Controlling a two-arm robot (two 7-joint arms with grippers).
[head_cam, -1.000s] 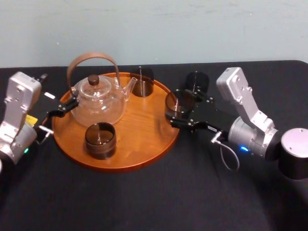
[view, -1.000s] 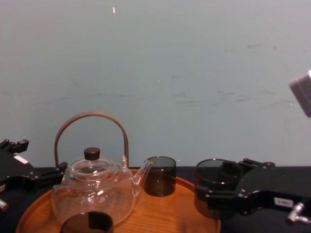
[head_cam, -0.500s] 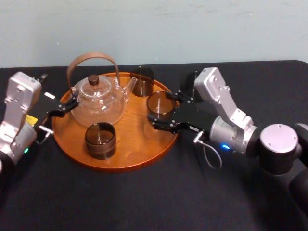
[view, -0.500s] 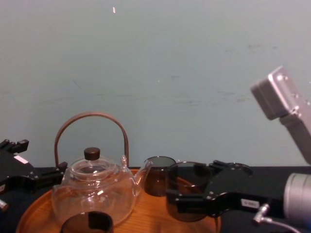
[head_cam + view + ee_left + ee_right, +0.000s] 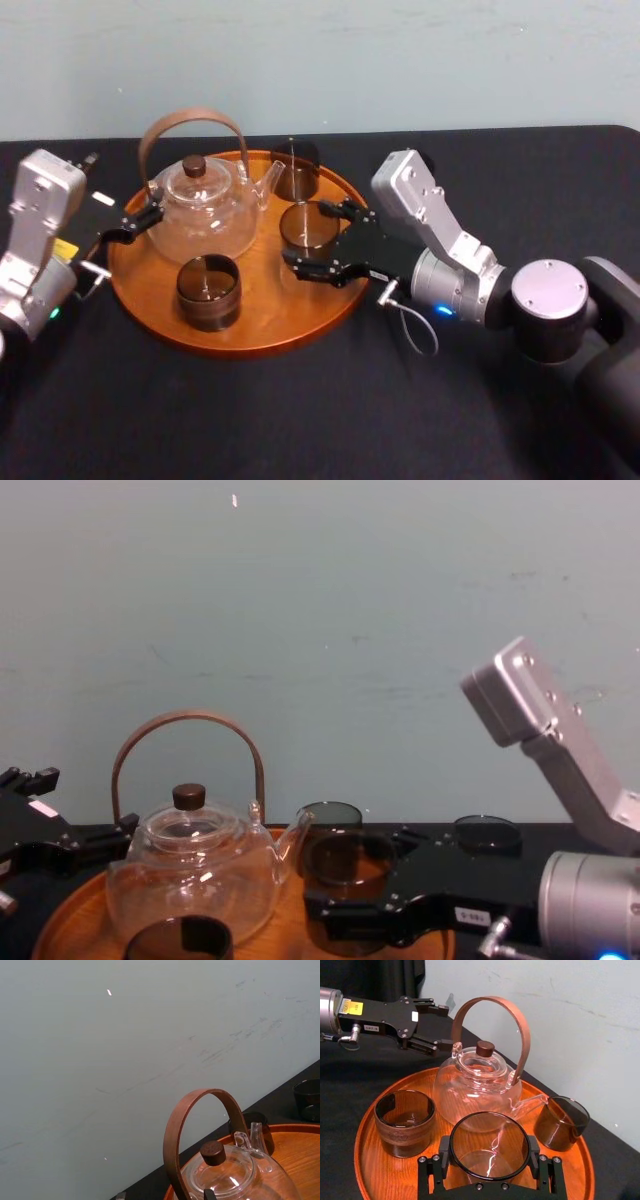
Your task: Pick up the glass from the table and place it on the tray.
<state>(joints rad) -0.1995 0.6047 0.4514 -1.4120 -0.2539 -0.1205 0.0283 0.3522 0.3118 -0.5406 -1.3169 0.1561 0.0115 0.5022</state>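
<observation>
while over the tray point(image 5: 250, 332), right gripper point(image 5: 306, 238) tight around the glass point(image 5: 308, 222)

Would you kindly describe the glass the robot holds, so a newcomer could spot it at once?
Find the round orange-brown tray on the black table, its glass teapot beside the idle left hand. Just right of the teapot's spout is a smoky dark glass. Unlike the tray's other two glasses, it is clasped by the right hand.

silver-grey right arm point(image 5: 432, 212), black right gripper point(image 5: 310, 236), looping grey cable point(image 5: 418, 330), blue light point(image 5: 441, 310)
</observation>
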